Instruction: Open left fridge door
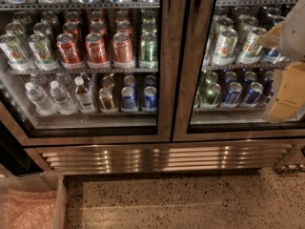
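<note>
Camera view: fingers (289, 93) at the right edge, opening cannot be told, well apart from the left fridge door (86, 75).

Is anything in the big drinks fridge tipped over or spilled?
Nothing stands out. The red cans and water bottles behind the left fridge door stand in tidy rows, and no spill shows on the floor. The pincer hangs at the right edge, in front of the other door.
</note>
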You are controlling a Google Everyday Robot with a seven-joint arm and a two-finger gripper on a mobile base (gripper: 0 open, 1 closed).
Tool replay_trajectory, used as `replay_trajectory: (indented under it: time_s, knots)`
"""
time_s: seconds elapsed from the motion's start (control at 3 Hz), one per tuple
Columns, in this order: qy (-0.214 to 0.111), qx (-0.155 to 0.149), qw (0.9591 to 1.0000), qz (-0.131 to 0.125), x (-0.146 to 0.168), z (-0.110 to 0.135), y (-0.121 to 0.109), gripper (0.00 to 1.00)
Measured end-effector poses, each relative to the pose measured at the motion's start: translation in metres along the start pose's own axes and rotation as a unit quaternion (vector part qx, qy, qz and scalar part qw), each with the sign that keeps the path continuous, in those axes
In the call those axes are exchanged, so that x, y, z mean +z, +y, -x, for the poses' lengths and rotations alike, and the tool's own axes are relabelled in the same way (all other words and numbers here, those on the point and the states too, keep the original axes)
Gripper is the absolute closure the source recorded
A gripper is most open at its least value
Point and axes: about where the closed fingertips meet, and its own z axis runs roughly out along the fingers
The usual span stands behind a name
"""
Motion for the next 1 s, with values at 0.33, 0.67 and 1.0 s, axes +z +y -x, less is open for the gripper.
replay_trajectory:
  time_s: [0.33,0.67,1.0]
  knots:
    - [0.0,0.0,1.0,0.0,0.0,0.0,0.0,0.0]
    - [-0.007,-0.004,0.9996,-0.027,-0.003,0.013,-0.008,0.0]
    - [-0.069,0.001,0.9949,-0.073,-0.012,0.033,-0.034,0.0]
